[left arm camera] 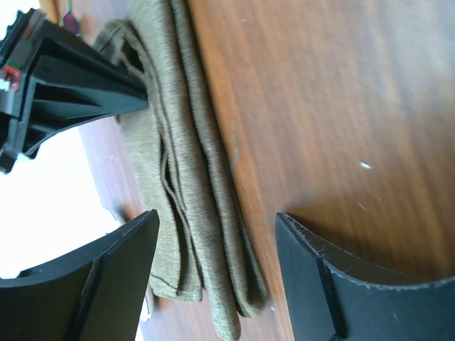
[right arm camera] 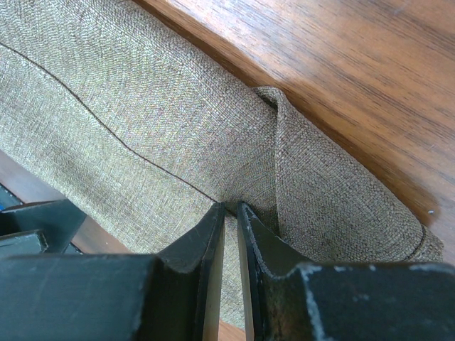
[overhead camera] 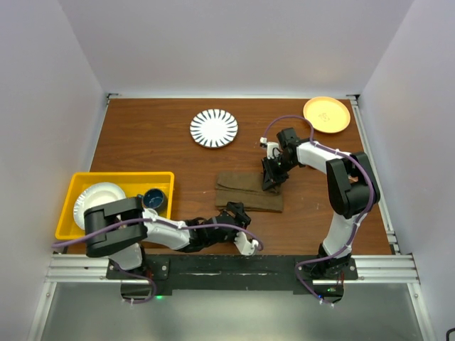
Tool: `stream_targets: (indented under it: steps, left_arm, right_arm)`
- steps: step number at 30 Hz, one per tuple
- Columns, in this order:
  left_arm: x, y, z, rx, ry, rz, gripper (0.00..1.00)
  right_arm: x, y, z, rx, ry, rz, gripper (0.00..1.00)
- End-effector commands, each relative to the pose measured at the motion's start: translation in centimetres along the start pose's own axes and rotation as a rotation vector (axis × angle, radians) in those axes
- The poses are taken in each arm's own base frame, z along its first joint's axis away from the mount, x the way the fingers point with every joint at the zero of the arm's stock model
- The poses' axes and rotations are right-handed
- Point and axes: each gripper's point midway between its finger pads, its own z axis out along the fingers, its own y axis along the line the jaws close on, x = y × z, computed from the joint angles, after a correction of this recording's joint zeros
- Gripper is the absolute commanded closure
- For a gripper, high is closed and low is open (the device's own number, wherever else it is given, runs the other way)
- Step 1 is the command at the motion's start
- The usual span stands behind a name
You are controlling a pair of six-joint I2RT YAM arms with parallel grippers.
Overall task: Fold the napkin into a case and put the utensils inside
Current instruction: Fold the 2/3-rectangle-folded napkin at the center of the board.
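**A:** Where's the napkin, and what have you got on it?

**B:** The napkin is in the middle of the table, folded to a long narrow strip, several layers deep. My right gripper has its fingers together on a thin layer at the strip's right end, beside a flap turned over there. Best guess: it pins that end so the strip can't drag while the other side gets worked.

**A:** Left?

**B:** My left gripper has its fingers wide apart with nothing in them. It's low over the wood at the strip's near long edge, which looks like staging to take that edge.

**A:** Is it a usable case yet?

**B:** Can't tell. No view shows a pocket mouth. The right wrist view is too close to count the layers in the pinch, and my left arm covers part of the near edge from above.

**A:** Utensils?

**B:** None visible in any view. The yellow bin holds a white plate and a dark cup. Whether anything slim lies under them, I can't make out.
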Motion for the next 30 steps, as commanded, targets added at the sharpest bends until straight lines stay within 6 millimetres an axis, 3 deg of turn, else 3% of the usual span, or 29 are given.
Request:
stream_targets:
  steps: [1,5,9,11,12,16,21,30]
  left_arm:
    - [1.6,-1.7,0.8,0.027,0.067,0.019,0.28]
    - [1.9,-1.6,1.9,0.022,0.089,0.032,0.37]
    - [2.5,-1.2,2.7,0.046,0.096,-0.01,0.61]
    - [2.6,-1.0,3.0,0.077,0.089,-0.037,0.69]
    - [2.8,-0.8,3.1,0.082,0.091,-0.069,0.78]
    - [1.3,-0.5,2.2,0.139,0.015,-0.114,0.97]
    - [-0.8,-0.2,0.8,0.213,-0.062,-0.186,1.0]
    - [-0.1,-2.3,0.8,0.291,-0.03,-0.207,1.0]
  right_arm:
    - [3.0,-2.5,1.0,0.098,0.111,-0.003,0.81]
    - [3.1,-2.4,1.2,0.088,0.117,0.0,0.81]
    - [3.1,-2.4,1.2,0.088,0.118,-0.003,0.81]
    - [3.0,-2.3,1.1,0.089,0.121,-0.013,0.82]
    - [3.1,-2.4,1.0,0.091,0.122,-0.017,0.82]
    - [2.9,-2.5,0.5,0.1,0.128,-0.053,0.82]
    - [3.1,-2.7,-0.2,0.118,0.15,-0.105,0.83]
    - [3.2,-3.3,-0.9,0.149,0.172,-0.176,0.83]
